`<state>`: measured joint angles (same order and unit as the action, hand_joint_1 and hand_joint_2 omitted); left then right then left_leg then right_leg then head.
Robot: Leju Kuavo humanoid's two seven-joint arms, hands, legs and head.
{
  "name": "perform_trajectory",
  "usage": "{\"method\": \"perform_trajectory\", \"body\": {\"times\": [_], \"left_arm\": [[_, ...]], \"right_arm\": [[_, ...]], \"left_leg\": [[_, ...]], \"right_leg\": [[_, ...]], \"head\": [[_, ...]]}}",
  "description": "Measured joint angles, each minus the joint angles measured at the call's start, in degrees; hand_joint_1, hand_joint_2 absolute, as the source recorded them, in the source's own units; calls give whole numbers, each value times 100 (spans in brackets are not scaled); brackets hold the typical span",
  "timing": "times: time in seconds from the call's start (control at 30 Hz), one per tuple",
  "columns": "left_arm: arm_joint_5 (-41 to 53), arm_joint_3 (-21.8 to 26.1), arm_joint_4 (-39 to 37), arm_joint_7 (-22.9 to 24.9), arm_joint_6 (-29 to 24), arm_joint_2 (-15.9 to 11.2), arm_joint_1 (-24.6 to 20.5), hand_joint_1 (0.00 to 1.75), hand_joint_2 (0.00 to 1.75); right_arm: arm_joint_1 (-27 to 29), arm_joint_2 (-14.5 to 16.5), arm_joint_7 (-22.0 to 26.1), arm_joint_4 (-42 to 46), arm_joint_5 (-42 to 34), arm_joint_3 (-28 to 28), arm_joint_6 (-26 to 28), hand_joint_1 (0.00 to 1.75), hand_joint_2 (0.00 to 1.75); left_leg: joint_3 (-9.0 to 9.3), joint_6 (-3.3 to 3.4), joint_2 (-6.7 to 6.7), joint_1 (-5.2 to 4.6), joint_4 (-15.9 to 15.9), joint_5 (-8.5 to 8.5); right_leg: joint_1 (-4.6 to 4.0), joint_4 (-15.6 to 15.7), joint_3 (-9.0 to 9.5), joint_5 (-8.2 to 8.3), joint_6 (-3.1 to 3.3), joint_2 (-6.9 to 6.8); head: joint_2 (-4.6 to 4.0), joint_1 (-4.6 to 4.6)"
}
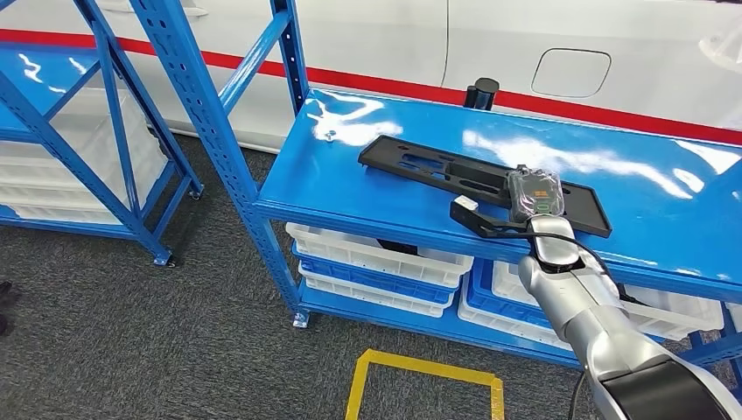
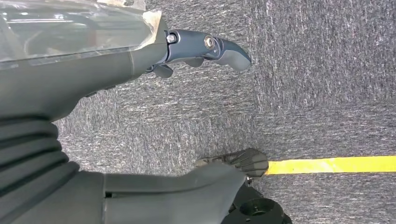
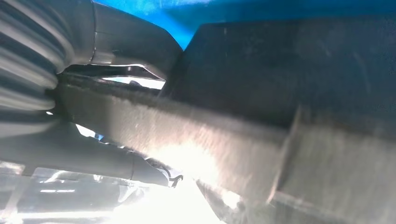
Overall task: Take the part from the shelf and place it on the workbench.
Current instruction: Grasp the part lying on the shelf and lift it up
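The part (image 1: 477, 179), lying lengthwise along the shelf's (image 1: 367, 210) front edge, is gripped at its near end by the right hand (image 1: 535, 199); the left hand (image 2: 140, 116) hangs open.

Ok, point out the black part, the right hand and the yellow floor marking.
black part (image 1: 420, 164), head view, on its long flat bar.
right hand (image 1: 534, 194), head view, on the back of the hand.
yellow floor marking (image 1: 427, 367), head view, on its far edge.
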<state>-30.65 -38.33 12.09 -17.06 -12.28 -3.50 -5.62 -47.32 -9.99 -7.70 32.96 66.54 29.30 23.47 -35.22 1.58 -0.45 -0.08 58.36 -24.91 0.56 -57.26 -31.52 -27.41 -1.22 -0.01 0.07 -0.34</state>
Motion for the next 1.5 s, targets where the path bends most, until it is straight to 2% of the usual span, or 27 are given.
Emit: {"method": "perform_trajectory", "body": {"times": [0.2, 0.33, 0.6, 0.7, 0.8, 1.0, 1.1, 1.17, 1.27, 1.43, 1.5], "left_arm": [[-66, -13, -1, 123, 24, -2, 4, 0, 175], [-102, -12, -2, 161, 14, -2, 15, 0, 175], [-113, -12, -2, 161, 13, -1, 31, 0, 175], [-137, -10, -2, 158, 6, 0, 34, 0, 175], [-190, -5, -3, 136, -20, -1, 52, 0, 175], [-329, 2, -9, -100, -32, -2, 126, 0, 175], [-378, 18, -16, -185, 8, -2, 177, 0, 175], [-413, 40, -23, -230, 15, -2, 205, 0, 175], [-456, 89, -34, -274, 25, -2, 225, 0, 175], [-555, 165, -55, -288, 79, -2, 253, 0, 175], [-588, 202, -62, -319, 84, -2, 258, 0, 175]], "right_arm": [[425, 11, 1048, 987, -1673, -389, 279, 175, 175], [791, 13, 1408, 1933, -2659, -629, 207, 175, 175], [1174, 22, 1482, 2765, -2906, -840, 170, 175, 175], [1251, 22, 1652, 2922, -3372, -884, 31, 175, 175], [1392, 25, 1904, 3286, -4645, -982, -430, 175, 175], [2043, 32, 2054, 4520, -8295, -1349, -1873, 175, 175], [2515, 14, 2173, 5214, -9231, -1570, -2201, 175, 175], [2790, -20, 2307, 5667, -9340, -1689, -2305, 175, 175], [3048, -74, 2473, 6248, -9082, -1776, -2340, 175, 175], [3199, -181, 2650, 6948, -8713, -1799, -2448, 175, 175], [3217, -203, 2698, 7172, -8627, -1798, -2470, 175, 175]], "left_leg": [[1, -3, 2, 1, 0, -2], [0, -3, 0, 2, 0, -3], [-3, -3, 0, 2, 0, -2], [-5, -3, -1, 2, 0, -2], [-8, -3, -2, 2, 0, -3], [-9, -8, -12, 2, 0, -7], [-12, -6, -13, 2, 0, -12], [-15, -9, -11, 1, -1, -17], [-17, -4, -7, -9, 5, -33], [-13, 44, -8, -45, 17, -61], [-4, 88, -7, -64, 9, -47]], "right_leg": [[-1, 0, 0, 0, 0, 7], [-1, 0, 0, -2, 2, 5], [-1, 0, -2, -1, 1, 5], [-1, 0, -3, -1, 1, 5], [-1, 0, -5, -2, 1, 4], [-1, 1, -7, -15, -14, 0], [-1, 1, -8, -17, -14, -2], [-1, 1, -11, -18, -15, 1], [11, 7, -13, -17, -19, 4], [52, 13, -4, -25, -56, 4], [67, 23, 7, -11, -96, 4]], "head": [[0, -1], [0, -1], [0, -1], [0, 1], [0, -1], [0, -2], [0, -1], [0, -2], [0, -2], [0, -2], [0, -4]]}}
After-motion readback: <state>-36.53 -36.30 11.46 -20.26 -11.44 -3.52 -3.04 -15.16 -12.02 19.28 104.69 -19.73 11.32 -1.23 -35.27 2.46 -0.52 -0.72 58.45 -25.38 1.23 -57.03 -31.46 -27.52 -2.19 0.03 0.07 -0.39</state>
